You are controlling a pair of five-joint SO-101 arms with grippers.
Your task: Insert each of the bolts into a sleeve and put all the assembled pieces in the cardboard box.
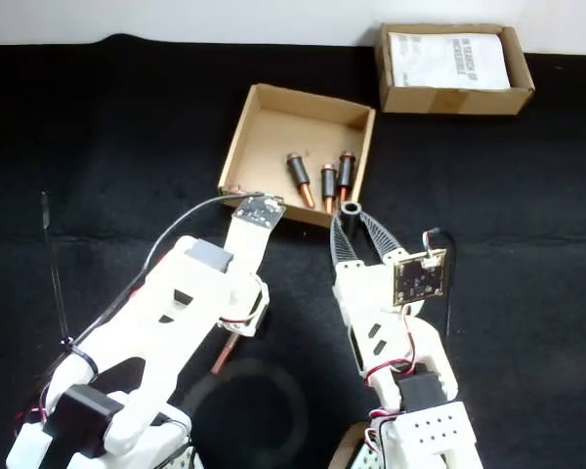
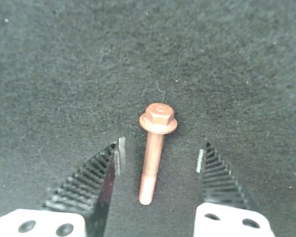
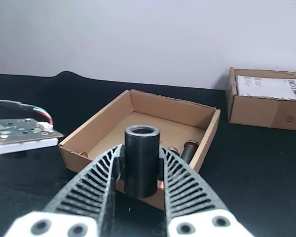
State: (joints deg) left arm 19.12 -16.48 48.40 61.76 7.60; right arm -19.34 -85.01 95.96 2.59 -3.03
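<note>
The box (image 1: 273, 132) holds four pieces (image 1: 329, 184). Just outside it, the right gripper (image 3: 141, 149) pinches an upright sleeve (image 3: 142, 170). The left gripper (image 2: 162, 146), spread, straddles a bolt (image 2: 153, 160) on the bench (image 2: 64, 59).

Your cardboard box (image 1: 273, 132) sits mid-worktop (image 1: 98, 147), with three assembled pieces (image 1: 329, 183) lying in its right half. A second box (image 1: 449, 98) stands behind it, to the right. The sleeve (image 1: 351, 209) stands upright in your right tool (image 1: 351, 223), just before the cardboard box's near wall. The bolt (image 2: 154, 148) lies flat on the worktop between the spread jaws of your left tool (image 2: 161, 147).
</note>
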